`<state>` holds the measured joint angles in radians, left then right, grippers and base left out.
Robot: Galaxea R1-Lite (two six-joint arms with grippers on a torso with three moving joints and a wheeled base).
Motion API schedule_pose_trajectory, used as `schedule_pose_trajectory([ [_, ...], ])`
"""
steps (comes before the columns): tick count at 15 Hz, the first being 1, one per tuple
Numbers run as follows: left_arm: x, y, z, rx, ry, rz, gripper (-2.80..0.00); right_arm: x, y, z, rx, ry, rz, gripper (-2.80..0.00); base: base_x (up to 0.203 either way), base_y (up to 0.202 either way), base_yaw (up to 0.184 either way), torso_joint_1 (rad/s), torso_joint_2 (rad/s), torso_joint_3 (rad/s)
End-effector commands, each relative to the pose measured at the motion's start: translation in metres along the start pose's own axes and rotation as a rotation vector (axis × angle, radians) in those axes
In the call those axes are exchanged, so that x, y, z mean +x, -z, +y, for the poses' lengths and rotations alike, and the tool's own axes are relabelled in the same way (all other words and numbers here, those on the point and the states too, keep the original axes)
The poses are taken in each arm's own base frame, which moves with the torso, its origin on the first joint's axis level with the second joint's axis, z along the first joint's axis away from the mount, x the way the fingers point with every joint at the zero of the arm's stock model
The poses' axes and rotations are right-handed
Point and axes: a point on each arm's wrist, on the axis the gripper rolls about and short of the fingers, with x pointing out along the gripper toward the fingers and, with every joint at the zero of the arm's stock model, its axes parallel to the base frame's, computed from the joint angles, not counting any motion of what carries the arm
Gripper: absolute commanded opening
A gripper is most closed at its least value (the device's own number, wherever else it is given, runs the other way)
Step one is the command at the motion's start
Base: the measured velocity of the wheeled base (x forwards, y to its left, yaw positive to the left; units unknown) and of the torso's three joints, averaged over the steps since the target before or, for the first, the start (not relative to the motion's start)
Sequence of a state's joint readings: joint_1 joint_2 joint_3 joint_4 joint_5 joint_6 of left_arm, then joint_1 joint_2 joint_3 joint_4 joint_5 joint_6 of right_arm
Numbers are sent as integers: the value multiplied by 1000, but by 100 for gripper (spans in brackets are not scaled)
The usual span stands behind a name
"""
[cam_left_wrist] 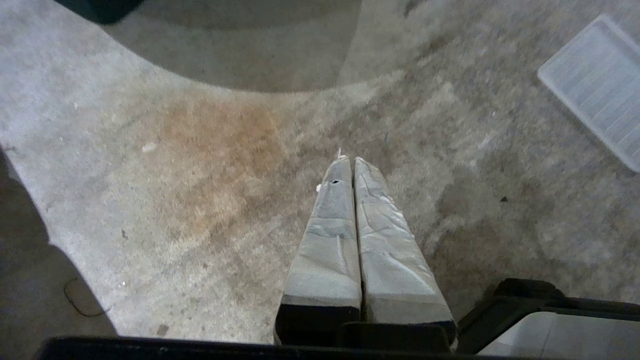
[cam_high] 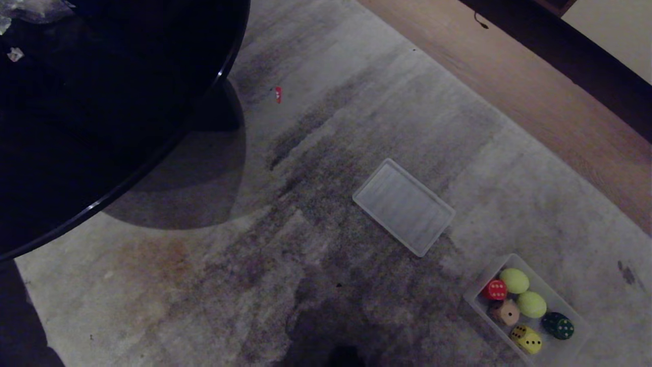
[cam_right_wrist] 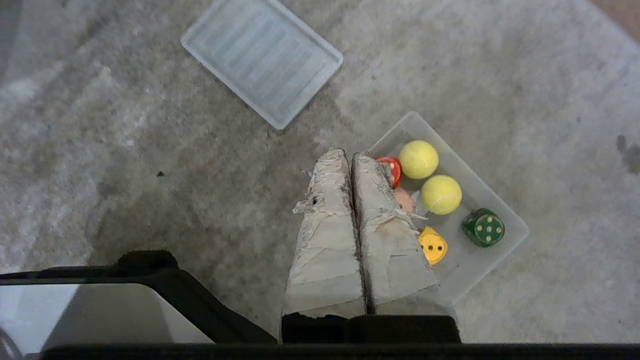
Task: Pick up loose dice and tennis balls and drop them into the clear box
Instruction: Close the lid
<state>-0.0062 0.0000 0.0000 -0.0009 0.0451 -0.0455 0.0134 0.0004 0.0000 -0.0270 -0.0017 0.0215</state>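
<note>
Carpet [cam_high: 316, 153]: clear box [cam_high: 476, 300] holds all dice [cam_high: 527, 339] and tennis balls [cam_high: 514, 280]; left gripper [cam_left_wrist: 352, 160] and right gripper [cam_right_wrist: 348, 152] both pinched together, empty.

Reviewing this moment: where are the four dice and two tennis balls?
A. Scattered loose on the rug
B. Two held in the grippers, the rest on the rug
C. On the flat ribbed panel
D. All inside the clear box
D: the dice and tennis balls all sit within the walls of the clear box, while the ribbed panel beside it is bare.
</note>
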Motion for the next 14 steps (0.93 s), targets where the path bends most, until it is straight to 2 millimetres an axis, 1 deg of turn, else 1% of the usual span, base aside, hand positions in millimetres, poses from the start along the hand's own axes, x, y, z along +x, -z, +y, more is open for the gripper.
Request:
schedule_pose_trajectory([
  [1,0,0,0,0,-1,2,-280,1,2,0,0,0,10,-280,0,0,0,1,-1,-201],
  [14,0,0,0,0,-1,2,-280,1,3,0,-1,0,10,-280,0,0,0,2,4,-197],
])
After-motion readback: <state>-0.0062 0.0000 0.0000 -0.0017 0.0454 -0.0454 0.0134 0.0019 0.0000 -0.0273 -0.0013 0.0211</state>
